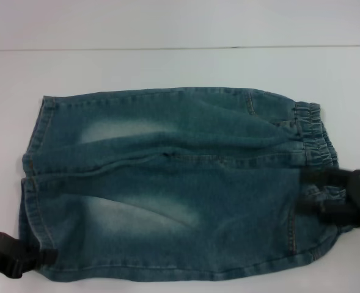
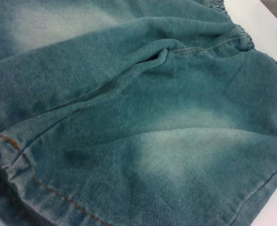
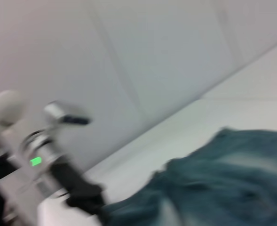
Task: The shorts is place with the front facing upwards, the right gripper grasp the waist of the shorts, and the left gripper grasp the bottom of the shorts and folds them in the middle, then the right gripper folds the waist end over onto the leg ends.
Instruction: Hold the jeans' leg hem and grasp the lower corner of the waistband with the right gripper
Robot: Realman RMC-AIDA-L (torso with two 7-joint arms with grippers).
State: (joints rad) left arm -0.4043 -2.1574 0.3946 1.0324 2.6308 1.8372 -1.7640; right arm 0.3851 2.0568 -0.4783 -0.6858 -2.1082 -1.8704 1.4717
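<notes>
The blue denim shorts (image 1: 180, 183) lie flat with the front up, the elastic waist (image 1: 317, 137) to the right and the leg ends (image 1: 30, 177) to the left. My right gripper (image 1: 326, 194) is at the near end of the waist, its two black fingers apart above the bunched waistband. At the near corner of the leg ends, my left gripper (image 1: 45, 256) touches the hem. The right wrist view shows the left gripper (image 3: 84, 200) against the denim edge. Denim (image 2: 138, 122) fills the left wrist view.
The shorts rest on a white table (image 1: 167, 67) that runs back to a pale wall (image 1: 180, 21). The near edge of the shorts lies close to the table's front edge.
</notes>
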